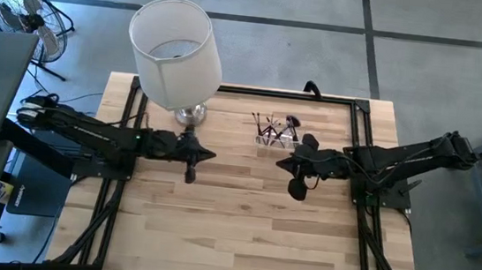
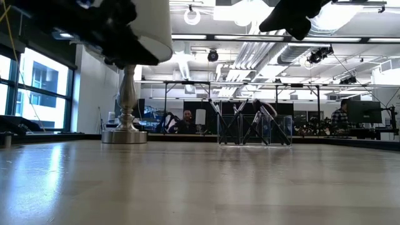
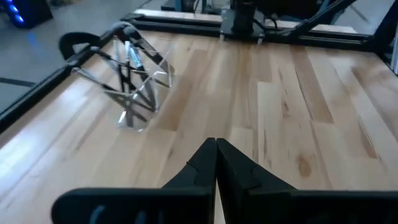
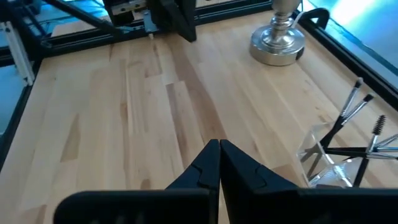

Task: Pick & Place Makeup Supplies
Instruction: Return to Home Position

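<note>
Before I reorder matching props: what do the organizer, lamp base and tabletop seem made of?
Organizer: likely clear acrylic, see-through with bright edges. Lamp base: polished silvery metal, by its reflections. Tabletop: pale wood planks, visible grain, light sheen.

Grey floor [image 1: 442,75], a fan [image 1: 18,9], windows [image 2: 37,94] and ceiling lights [image 2: 232,9].

The left arm [image 1: 91,129] reaches in level from the left side, its left gripper [image 1: 208,157] pointing toward the middle of the counter [image 1: 232,232], fingers [image 3: 202,165] pressed together with nothing between them. The right arm [image 1: 407,155] mirrors it from the right side, the right gripper [image 1: 280,165] facing the left one across a gap, its fingers [image 4: 205,165] likewise closed and empty. Both grippers hang clear above the surface.
</note>
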Controlling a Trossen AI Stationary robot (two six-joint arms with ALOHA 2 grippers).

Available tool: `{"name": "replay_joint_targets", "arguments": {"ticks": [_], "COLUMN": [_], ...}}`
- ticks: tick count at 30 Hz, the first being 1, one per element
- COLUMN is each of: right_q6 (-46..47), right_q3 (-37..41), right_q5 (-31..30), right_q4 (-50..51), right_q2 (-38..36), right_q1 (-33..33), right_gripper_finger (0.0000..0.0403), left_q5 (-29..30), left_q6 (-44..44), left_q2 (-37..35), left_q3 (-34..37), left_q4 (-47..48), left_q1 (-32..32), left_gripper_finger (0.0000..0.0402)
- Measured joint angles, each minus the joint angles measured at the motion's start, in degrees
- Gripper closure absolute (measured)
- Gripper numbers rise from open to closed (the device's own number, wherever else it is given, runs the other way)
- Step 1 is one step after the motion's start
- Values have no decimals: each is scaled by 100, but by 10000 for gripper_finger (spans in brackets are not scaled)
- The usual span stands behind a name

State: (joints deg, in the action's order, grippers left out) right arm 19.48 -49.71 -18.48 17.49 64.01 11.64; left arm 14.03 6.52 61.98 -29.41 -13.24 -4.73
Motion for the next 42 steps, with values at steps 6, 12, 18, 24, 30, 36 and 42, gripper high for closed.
{"name": "replay_joint_targets", "arguments": {"ticks": [6,12,18,24,30,36,42], "right_q6": [171,169,255,452,674,908,1072], "right_q3": [0,0,0,0,0,-2,-7], "right_q5": [-371,-816,-971,-1074,-1099,-1098,-1115], "right_q4": [-63,-218,-235,-233,-231,-229,-226], "right_q2": [0,0,2,2,2,2,4], "right_q1": [0,0,0,0,0,0,0], "right_gripper_finger": [401,399,399,402,399,400,402], "left_q5": [200,194,113,-179,-172,-211,-1108], "left_q6": [298,380,380,276,224,-73,-100], "left_q2": [-1373,-2584,-3429,-4343,-5323,-6185,-6165], "left_q3": [951,1721,2286,2641,2744,2700,2636], "left_q4": [7,24,18,206,1033,1398,1702], "left_q1": [-20,-13,-11,-11,-11,6,514], "left_gripper_finger": [401,401,401,402,401,401,401]}}
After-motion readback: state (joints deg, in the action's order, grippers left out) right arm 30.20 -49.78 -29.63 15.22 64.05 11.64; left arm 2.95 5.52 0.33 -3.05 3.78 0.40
